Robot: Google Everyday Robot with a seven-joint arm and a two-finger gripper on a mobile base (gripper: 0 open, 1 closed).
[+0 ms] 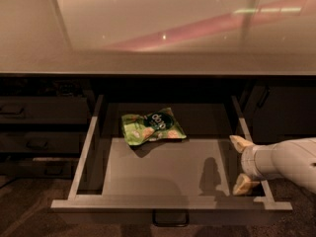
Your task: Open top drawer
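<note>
Beneath a glossy pale desk (148, 28), the top drawer (163, 172) sits pulled well out at centre frame, a green snack bag (152, 127) inside. My claw (242, 164), lower right by the drawer's right wall, is spread wide, holding nothing. I judge the drawer rigid and rail-guided; the loop handle (170, 217) at bottom centre is the hold.
</note>
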